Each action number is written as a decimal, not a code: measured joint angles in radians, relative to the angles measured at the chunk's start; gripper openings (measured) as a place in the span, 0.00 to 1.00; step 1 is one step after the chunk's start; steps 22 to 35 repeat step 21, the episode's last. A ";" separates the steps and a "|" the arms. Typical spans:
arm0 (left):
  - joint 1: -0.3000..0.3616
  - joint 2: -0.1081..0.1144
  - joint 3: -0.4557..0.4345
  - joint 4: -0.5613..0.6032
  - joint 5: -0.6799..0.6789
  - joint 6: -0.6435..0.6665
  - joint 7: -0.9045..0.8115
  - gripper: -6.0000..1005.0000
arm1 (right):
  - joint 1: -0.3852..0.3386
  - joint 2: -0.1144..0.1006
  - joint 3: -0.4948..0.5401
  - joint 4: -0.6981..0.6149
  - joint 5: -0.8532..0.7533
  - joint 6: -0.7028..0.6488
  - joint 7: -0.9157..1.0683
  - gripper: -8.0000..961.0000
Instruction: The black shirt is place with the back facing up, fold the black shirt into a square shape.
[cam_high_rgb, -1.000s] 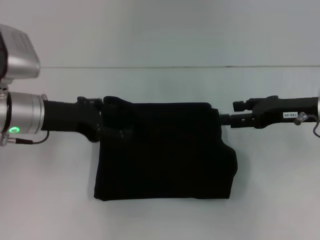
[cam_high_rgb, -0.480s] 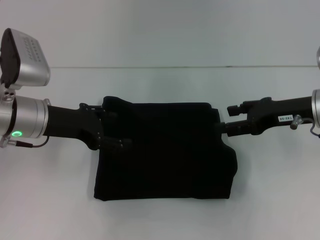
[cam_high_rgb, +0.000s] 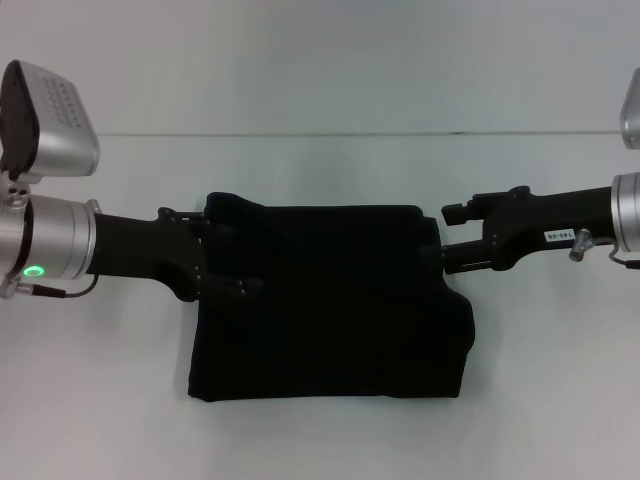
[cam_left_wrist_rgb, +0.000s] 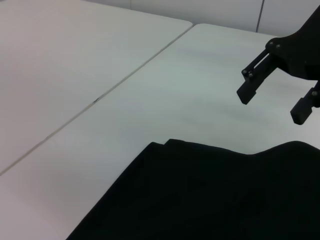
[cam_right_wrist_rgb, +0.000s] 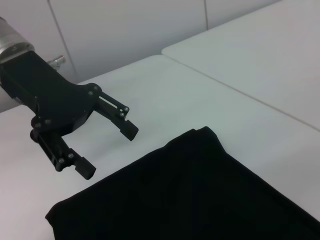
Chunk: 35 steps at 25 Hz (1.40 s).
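The black shirt (cam_high_rgb: 330, 300) lies folded into a rough square on the white table (cam_high_rgb: 320, 170), plain black side up, with a small bulge on its right edge. My left gripper (cam_high_rgb: 232, 256) hovers at the shirt's upper left edge. The right wrist view shows this left gripper (cam_right_wrist_rgb: 109, 152) open, holding nothing, just off the cloth (cam_right_wrist_rgb: 200, 195). My right gripper (cam_high_rgb: 444, 238) is at the shirt's upper right corner. In the left wrist view, this right gripper (cam_left_wrist_rgb: 272, 106) is open and empty beyond the cloth's (cam_left_wrist_rgb: 210, 200) edge.
A seam (cam_left_wrist_rgb: 95, 100) runs between two white tabletops behind the shirt. A pale wall (cam_right_wrist_rgb: 125, 30) rises behind the table. Bare table surface surrounds the shirt on all sides.
My right gripper has shifted left toward the shirt's corner and its silver wrist has come into view. The left gripper's fingers were already apart earlier and have since stayed put. The shirt has not moved.
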 joint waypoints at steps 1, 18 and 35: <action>0.003 -0.001 -0.001 0.000 -0.001 0.000 0.000 0.88 | 0.000 0.002 0.000 -0.003 0.000 0.001 -0.007 0.85; 0.010 -0.007 -0.004 0.003 -0.028 0.009 -0.018 0.88 | 0.008 0.007 0.000 -0.012 0.003 -0.007 -0.016 0.85; 0.010 -0.007 -0.004 0.004 -0.028 0.001 -0.019 0.88 | 0.010 0.007 0.003 -0.012 0.006 -0.009 -0.013 0.85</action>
